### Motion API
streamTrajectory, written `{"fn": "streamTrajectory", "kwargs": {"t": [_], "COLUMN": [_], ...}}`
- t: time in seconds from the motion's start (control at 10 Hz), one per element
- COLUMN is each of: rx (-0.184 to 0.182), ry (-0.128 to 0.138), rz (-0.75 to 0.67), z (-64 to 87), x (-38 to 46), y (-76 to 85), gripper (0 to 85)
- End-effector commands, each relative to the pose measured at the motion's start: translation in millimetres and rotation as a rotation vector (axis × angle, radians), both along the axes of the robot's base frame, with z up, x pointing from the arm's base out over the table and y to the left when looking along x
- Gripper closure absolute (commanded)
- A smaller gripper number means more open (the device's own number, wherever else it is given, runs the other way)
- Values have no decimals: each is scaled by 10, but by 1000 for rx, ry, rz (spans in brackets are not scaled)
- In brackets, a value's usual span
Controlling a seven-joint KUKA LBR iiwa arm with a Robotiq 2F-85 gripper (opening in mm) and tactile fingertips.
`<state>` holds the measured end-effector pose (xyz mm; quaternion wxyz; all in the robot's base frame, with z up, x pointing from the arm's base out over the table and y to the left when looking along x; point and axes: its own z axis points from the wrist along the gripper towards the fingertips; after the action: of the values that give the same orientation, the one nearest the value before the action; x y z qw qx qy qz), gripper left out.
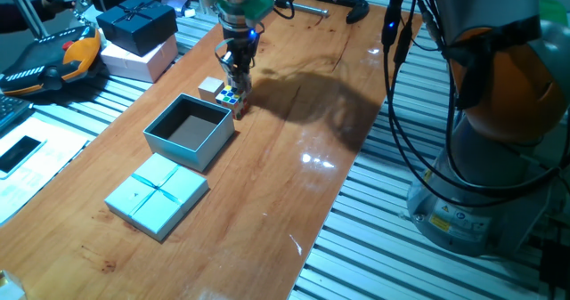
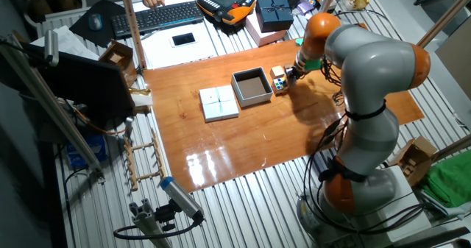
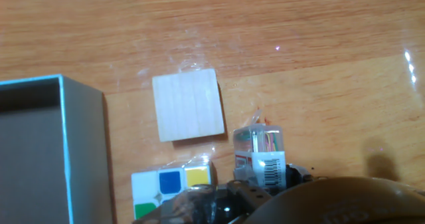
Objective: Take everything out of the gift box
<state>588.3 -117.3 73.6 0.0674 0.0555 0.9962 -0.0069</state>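
A small clear packet (image 3: 260, 152) with a barcode label is seen only in the hand view, near the tan block (image 3: 188, 104) and puzzle cube (image 3: 172, 184) on the table (image 1: 294, 158), outside the open gift box (image 1: 190, 131) (its lid (image 1: 158, 194) lies nearby). The arm is reached down, the gripper (image 1: 237, 79) lowered over the cube; its spread cannot be told.

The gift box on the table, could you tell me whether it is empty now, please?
Empty: the gift box shows only its bare brown floor. The tan block and puzzle cube lie outside on the table.
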Motion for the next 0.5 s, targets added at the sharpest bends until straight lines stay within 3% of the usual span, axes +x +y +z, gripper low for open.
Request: {"fn": "streamTrajectory", "kwargs": {"t": [0.0, 0.3, 0.4], "rx": [2, -15, -18], "ry": [0, -6, -8], "rz": [0, 1, 1], "z": [0, 1, 0], "x": [3, 47, 47], "y": [2, 41, 42], "gripper": [840, 830, 760]}}
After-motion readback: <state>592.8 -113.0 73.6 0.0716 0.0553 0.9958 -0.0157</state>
